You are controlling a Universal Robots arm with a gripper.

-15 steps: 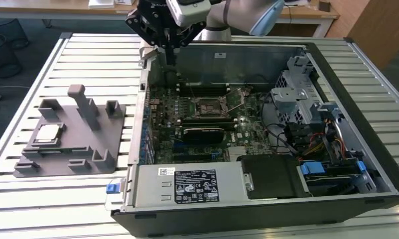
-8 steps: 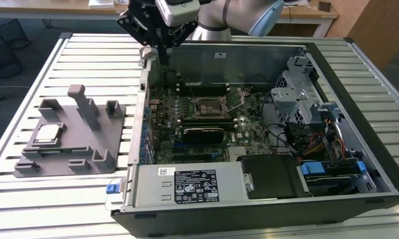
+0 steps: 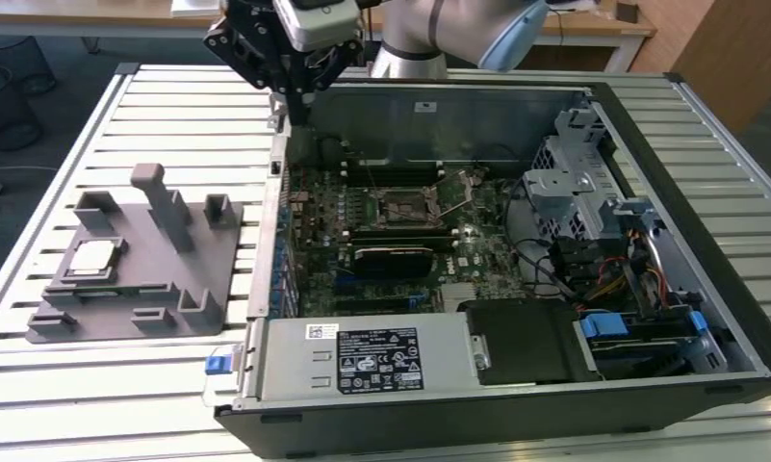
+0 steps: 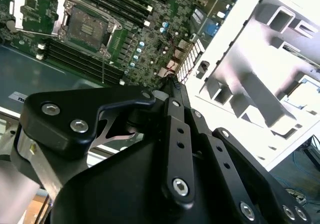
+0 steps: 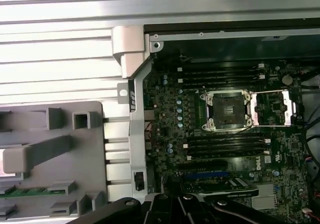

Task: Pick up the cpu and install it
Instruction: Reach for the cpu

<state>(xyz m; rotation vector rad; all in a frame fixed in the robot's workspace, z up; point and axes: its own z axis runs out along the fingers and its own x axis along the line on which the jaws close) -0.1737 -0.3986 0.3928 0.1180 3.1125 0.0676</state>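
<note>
Gripper: the black two-finger gripper (image 3: 293, 109) hangs above the far corner of the open black desktop computer case (image 3: 488, 390), on the exterior view's left. From what I see in the exterior view and the second wrist view, the fingers (image 4: 172, 101) are drawn together at their tips with nothing between them. The cpu (image 3: 92, 258), a small flat square chip with a shiny silver-grey top, lies outside the case in a recess of the grey moulded plastic fixture (image 3: 167, 303). That fixture sits on the slatted aluminium table (image 3: 167, 106), beside the case wall on the exterior view's left. I note the cpu is well apart from the gripper and nothing is touching it. Inside the case, near the middle of the green motherboard, the black-framed square socket (image 5: 227, 109) holds no chip. Its metal retention plate (image 5: 272, 109) is swung open just beside it.
</note>
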